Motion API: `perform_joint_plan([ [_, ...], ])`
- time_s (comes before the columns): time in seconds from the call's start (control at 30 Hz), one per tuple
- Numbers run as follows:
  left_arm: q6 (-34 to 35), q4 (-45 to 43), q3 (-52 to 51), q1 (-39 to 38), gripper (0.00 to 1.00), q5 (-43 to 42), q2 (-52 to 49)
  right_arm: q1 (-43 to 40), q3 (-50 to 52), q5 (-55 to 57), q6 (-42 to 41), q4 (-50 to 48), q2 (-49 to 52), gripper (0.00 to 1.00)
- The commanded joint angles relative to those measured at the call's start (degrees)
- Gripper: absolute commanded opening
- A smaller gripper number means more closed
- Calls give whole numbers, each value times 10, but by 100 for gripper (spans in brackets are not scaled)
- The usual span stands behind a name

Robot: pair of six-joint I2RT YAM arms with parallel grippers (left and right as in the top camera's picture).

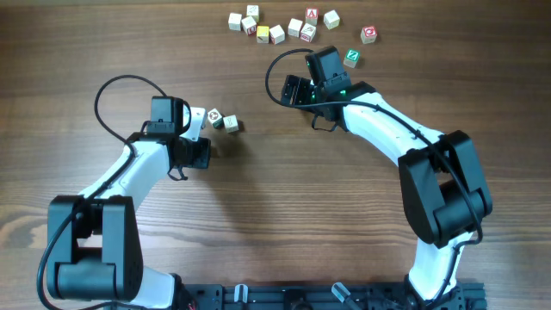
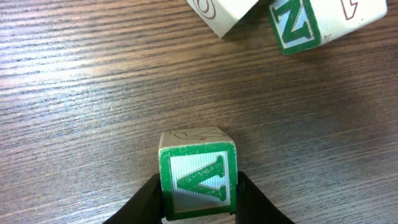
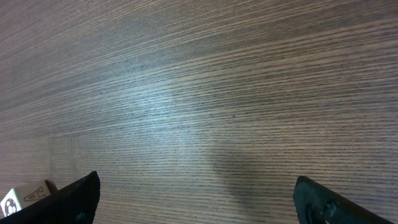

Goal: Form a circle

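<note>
My left gripper [image 2: 199,194] is shut on a pale wooden cube [image 2: 198,163] with a green-framed letter face, both fingers pressed to its sides. The cube rests on or just above the table. Beyond it lie two more cubes, one with a red print [image 2: 221,12] and one with a green N [image 2: 297,25]. From overhead these form a small group: the held cube [image 1: 197,114] at my left gripper [image 1: 195,120], then two cubes [image 1: 214,118] [image 1: 231,125] to its right. My right gripper [image 3: 199,202] stands open over bare wood, nothing between its fingers; overhead shows this right gripper [image 1: 291,90] near the table's middle back.
Several loose letter cubes [image 1: 277,33] lie scattered along the far edge, with a green-faced one [image 1: 351,58] and a red-faced one [image 1: 368,34] to the right. One cube [image 3: 25,196] peeks in beside my right gripper's left finger. Cables loop from both arms.
</note>
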State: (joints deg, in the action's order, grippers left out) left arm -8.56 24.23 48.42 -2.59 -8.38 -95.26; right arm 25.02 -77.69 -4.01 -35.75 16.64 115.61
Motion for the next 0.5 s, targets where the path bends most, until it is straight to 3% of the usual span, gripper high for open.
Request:
perform_joint_plan([
  [0.0,-29,-16,-6,-2,30,2,-5,0,-2,10,-5,-3,3,100],
  [0.13,-68,-39,-6,-2,27,2,-5,0,-2,10,-5,-2,3,100],
  [0.47,-108,-65,-6,-3,41,1,-5,0,-2,12,-5,-8,3,100],
])
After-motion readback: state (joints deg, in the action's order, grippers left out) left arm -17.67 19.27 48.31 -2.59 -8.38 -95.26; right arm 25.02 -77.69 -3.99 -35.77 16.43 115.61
